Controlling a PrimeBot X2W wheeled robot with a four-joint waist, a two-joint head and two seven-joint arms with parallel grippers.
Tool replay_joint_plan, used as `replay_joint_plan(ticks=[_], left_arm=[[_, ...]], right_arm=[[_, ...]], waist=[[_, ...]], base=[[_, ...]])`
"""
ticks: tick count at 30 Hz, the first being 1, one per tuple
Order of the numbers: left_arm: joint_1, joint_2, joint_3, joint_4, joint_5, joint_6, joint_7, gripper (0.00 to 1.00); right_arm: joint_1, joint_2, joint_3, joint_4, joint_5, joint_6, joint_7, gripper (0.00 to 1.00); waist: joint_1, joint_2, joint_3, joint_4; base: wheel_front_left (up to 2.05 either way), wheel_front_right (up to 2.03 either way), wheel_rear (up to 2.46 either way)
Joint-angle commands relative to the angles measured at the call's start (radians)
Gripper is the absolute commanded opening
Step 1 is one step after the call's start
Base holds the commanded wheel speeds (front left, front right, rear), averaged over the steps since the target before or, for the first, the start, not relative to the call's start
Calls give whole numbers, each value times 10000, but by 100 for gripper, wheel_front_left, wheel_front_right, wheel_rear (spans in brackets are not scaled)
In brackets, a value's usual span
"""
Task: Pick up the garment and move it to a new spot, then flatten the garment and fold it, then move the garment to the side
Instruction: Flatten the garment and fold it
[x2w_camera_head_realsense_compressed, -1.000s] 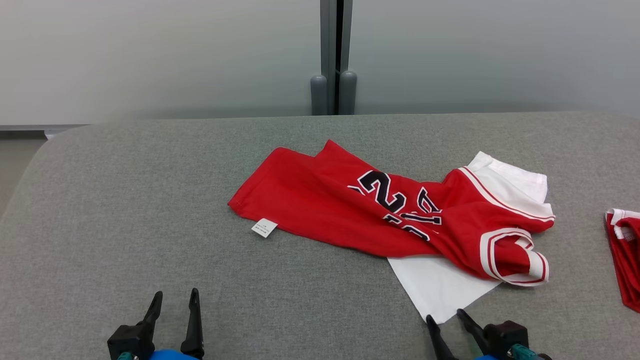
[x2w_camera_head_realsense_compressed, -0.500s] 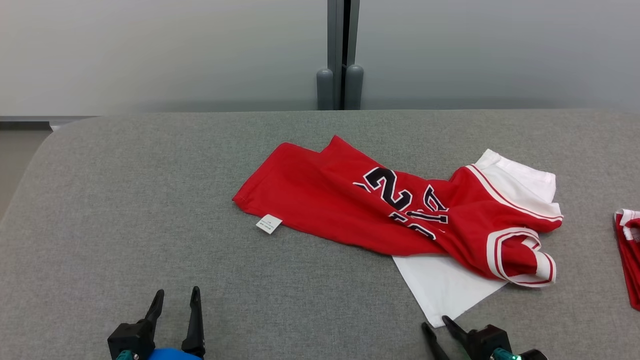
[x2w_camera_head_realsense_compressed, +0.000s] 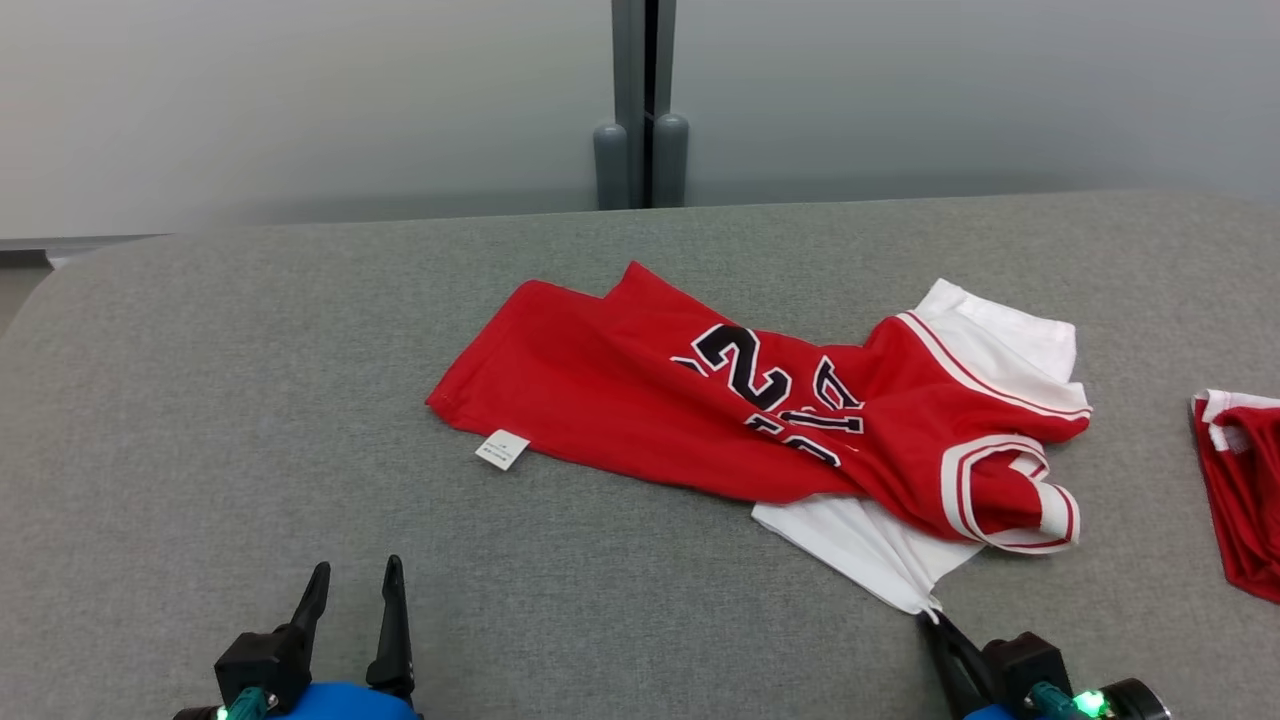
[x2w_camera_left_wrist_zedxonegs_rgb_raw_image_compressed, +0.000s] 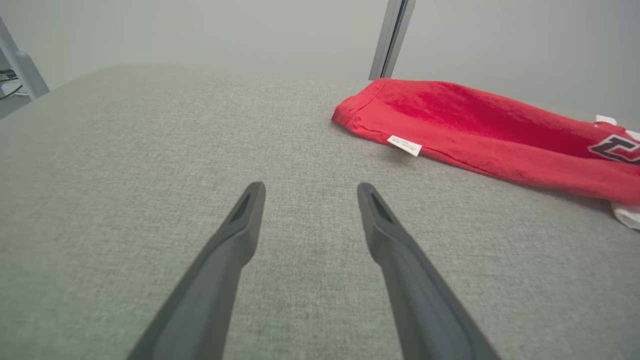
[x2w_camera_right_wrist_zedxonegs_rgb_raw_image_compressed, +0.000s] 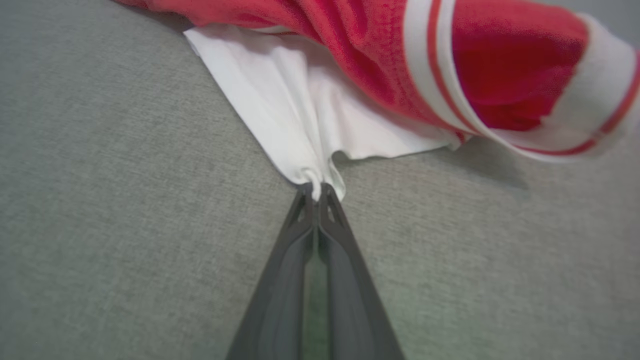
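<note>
Look at the writing first. The red jersey (x2w_camera_head_realsense_compressed: 620, 400) has a big black "2" (x2w_camera_head_realsense_compressed: 735, 365) with a white edge on it. More black marks sit beside the number, but the folds hide them and you cannot read them. A little white tag (x2w_camera_head_realsense_compressed: 502, 449) sticks out from the jersey's lower left edge. It has tiny print that is too small to read, in the left wrist view (x2w_camera_left_wrist_zedxonegs_rgb_raw_image_compressed: 404, 145) too.

Now the hands. The right hand (x2w_camera_head_realsense_compressed: 935, 618) is at the lower right of the head view. Its two fingers are pressed together, and they pinch the near corner of the jersey's white sleeve (x2w_camera_head_realsense_compressed: 860, 540). In the right wrist view you see the cloth bunched up at the fingertips (x2w_camera_right_wrist_zedxonegs_rgb_raw_image_compressed: 316, 189).

That white sleeve lies on the grey tabletop (x2w_camera_head_realsense_compressed: 200, 400), right of the middle. The jersey's red body lies on top of it and covers part of it.

The left hand (x2w_camera_head_realsense_compressed: 357, 568) is at the lower left, with its fingers spread wide. It holds nothing and is well apart from the jersey.

Another red garment (x2w_camera_head_realsense_compressed: 1240, 490) with white trim lies at the right edge.
</note>
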Motion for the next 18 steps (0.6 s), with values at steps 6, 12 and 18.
replay_joint_plan(ticks=[6,12,18], left_arm=[[-650,161,-203,-177,-385,-20,-28,100],[-1762,612,53,284,-971,-20,-28,100],[-2842,1333,-39,1293,-1572,-21,-28,100]], right_arm=[[679,-79,-912,-1463,-478,-15,13,0],[800,-82,-951,-2502,-416,-15,11,0],[650,-78,-660,-3011,-65,-15,9,0]], waist=[[0,0,275,-758],[0,0,846,-1444],[0,0,1438,-2039]], base=[[0,0,0],[0,0,0],[0,0,0]])
